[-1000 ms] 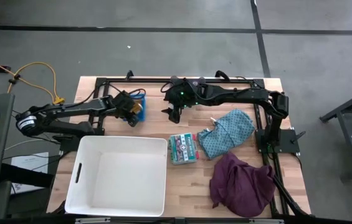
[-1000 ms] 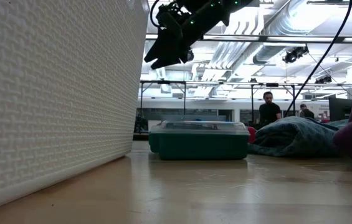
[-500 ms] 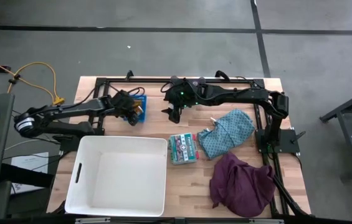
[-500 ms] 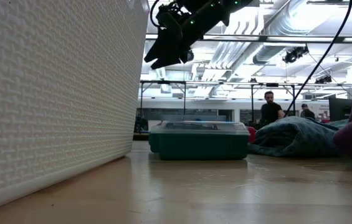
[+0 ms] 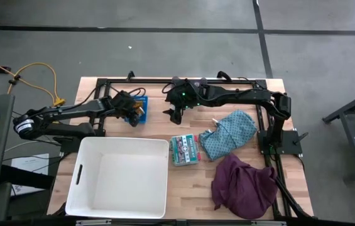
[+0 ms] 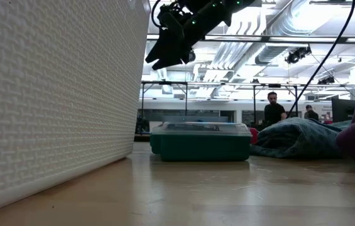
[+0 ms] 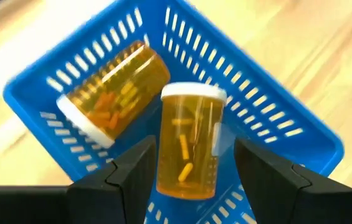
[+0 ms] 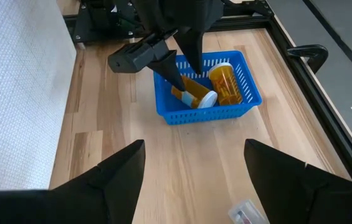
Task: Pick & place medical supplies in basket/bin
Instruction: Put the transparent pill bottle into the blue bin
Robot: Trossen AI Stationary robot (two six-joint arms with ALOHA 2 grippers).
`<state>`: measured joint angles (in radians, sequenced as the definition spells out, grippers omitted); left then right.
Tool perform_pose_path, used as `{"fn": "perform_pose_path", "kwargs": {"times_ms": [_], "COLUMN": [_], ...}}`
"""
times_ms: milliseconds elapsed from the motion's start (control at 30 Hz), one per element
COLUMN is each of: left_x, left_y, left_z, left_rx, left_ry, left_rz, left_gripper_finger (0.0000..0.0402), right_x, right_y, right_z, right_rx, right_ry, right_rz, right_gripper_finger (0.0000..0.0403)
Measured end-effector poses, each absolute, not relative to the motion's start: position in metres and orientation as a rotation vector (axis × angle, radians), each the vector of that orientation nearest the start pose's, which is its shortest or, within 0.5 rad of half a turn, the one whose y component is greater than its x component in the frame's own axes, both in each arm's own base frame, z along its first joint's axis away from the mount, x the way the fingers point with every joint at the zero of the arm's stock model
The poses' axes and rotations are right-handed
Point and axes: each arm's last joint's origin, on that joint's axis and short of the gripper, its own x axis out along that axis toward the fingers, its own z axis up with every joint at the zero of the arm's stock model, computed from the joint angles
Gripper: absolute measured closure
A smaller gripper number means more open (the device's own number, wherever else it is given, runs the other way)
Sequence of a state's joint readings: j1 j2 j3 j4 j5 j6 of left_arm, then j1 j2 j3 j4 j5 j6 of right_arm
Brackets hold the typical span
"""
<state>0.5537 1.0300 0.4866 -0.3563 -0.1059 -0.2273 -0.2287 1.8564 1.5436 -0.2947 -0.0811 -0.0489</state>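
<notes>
Two orange plastic pill bottles (image 7: 188, 140) with white caps lie inside the small blue slotted basket (image 7: 275, 124); the left gripper (image 7: 191, 171) hovers over it, fingers spread, holding nothing. Beside the basket, the right gripper (image 8: 191, 180) hangs wide open and empty.

Green lidded box (image 5: 184, 150) on wooden table (image 5: 190, 188); yellow cable (image 5: 39, 75) on floor; person (image 6: 271, 112) in background.

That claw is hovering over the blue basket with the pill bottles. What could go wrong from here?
The left gripper's open fingers flank one orange bottle; closing off-centre might tip it against the second bottle. The blue basket looks light, so a nudge could probably slide it.
</notes>
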Motion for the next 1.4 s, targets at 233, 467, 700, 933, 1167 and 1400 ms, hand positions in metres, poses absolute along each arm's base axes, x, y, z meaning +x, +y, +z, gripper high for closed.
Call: {"fn": "perform_pose_path", "kwargs": {"times_ms": [233, 467, 700, 933, 1167, 1400], "left_x": [0.156, 0.152, 0.159, 0.161, 0.160, 0.160], "left_y": [0.099, 0.088, 0.076, 0.076, 0.077, 0.077], "left_z": [0.214, 0.241, 0.249, 0.254, 0.254, 0.254], "left_rx": [-0.174, 0.044, 0.166, 0.202, 0.167, 0.119], "left_ry": [0.624, 0.456, 0.386, 0.340, 0.332, 0.321], "left_rz": [0.633, 0.553, 0.372, 0.354, 0.366, 0.374], "left_gripper_finger": [0.0192, 0.0192, 0.0192, 0.0192, 0.0192, 0.0192], "right_x": [0.415, 0.415, 0.415, 0.415, 0.415, 0.415], "right_y": [-0.094, -0.094, -0.094, -0.094, -0.094, -0.094], "right_z": [0.283, 0.284, 0.283, 0.283, 0.283, 0.283], "right_rx": [0.047, 0.047, 0.047, 0.046, 0.046, 0.046], "right_ry": [0.604, 0.604, 0.604, 0.604, 0.604, 0.604], "right_rz": [-0.128, -0.128, -0.128, -0.128, -0.128, -0.128], "right_gripper_finger": [0.0141, 0.0141, 0.0141, 0.0141, 0.0141, 0.0141]}}
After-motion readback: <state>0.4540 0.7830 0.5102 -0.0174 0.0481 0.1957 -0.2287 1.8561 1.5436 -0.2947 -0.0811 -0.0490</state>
